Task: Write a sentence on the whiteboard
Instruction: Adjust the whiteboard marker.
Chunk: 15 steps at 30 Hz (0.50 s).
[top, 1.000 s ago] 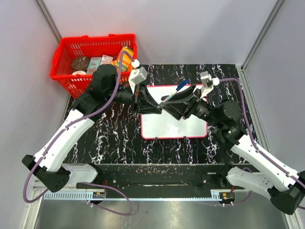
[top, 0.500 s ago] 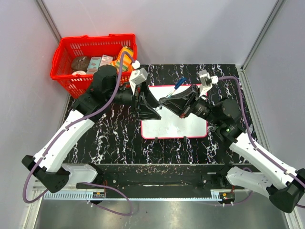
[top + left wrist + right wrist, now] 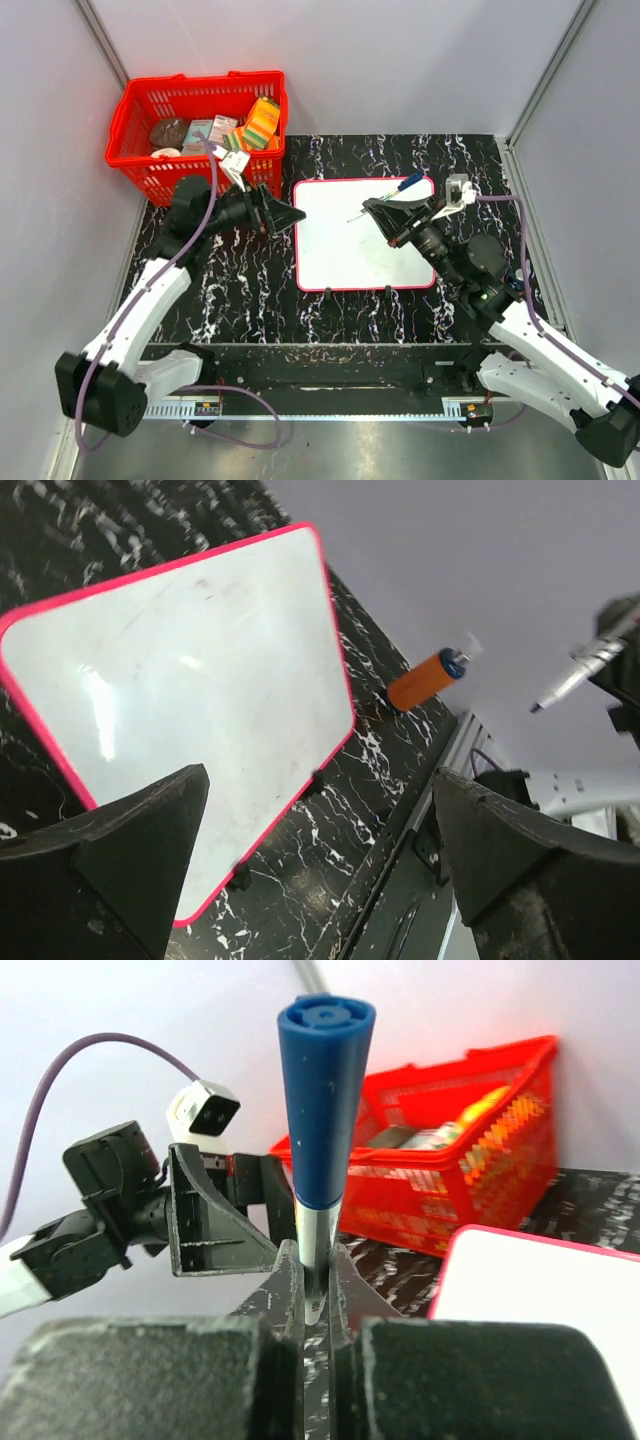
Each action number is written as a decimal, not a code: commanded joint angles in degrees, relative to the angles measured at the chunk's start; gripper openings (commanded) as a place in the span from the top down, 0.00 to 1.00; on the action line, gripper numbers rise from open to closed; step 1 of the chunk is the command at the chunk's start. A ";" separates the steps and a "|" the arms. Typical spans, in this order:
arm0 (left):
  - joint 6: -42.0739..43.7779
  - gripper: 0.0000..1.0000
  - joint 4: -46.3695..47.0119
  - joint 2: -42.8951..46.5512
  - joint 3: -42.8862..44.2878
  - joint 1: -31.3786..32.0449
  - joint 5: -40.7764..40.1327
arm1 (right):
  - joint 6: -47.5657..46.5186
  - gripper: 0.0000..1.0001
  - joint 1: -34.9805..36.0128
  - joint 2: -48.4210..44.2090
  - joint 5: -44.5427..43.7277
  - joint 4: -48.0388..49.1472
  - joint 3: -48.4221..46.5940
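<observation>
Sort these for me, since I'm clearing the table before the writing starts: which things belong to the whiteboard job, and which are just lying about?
For the job: whiteboard; blue-capped marker, clamped in the right gripper; left gripper, open and holding nothing.

Lying about: red basket of groceries; orange cylinder beyond the board.

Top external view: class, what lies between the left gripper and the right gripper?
The whiteboard lies between the left gripper and the right gripper, bare white but for the marker tip above it, as the top external view shows.
</observation>
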<state>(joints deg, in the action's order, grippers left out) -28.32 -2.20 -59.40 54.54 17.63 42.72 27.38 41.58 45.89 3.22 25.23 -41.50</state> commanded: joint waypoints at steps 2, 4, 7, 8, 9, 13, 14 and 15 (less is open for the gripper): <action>-7.28 0.01 9.74 -8.70 -4.61 -1.02 -5.89 | -8.47 1.00 -0.01 2.97 -10.78 8.56 2.37; -6.32 0.01 10.19 -12.66 -5.41 -1.19 -8.17 | -10.85 1.00 -0.01 3.94 -12.26 13.50 5.54; -5.43 0.01 13.35 -17.92 -7.25 -2.59 -10.02 | -13.39 1.00 -0.10 6.93 -17.10 19.50 7.31; -6.74 0.01 17.27 -19.25 -7.78 -3.12 -9.41 | -14.18 1.00 -0.01 8.67 -18.50 19.15 6.70; -7.80 0.01 20.10 -20.74 -8.83 -3.56 -7.49 | -16.11 1.00 0.08 9.65 -19.21 19.67 6.34; -10.62 0.04 28.82 -28.75 -7.62 -4.62 -1.07 | -19.98 1.00 0.16 14.66 -22.47 23.71 5.55; -10.10 0.04 29.87 -30.76 -7.18 -4.62 -0.45 | -20.60 1.00 0.08 16.32 -22.73 24.77 5.11; -9.48 0.05 29.97 -31.39 -6.65 -4.62 0.43 | -21.48 1.00 0.16 17.03 -22.91 25.21 4.93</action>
<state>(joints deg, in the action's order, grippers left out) -36.84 16.67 -87.77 45.60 13.28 37.82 12.05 41.58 59.96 -14.68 41.98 -34.11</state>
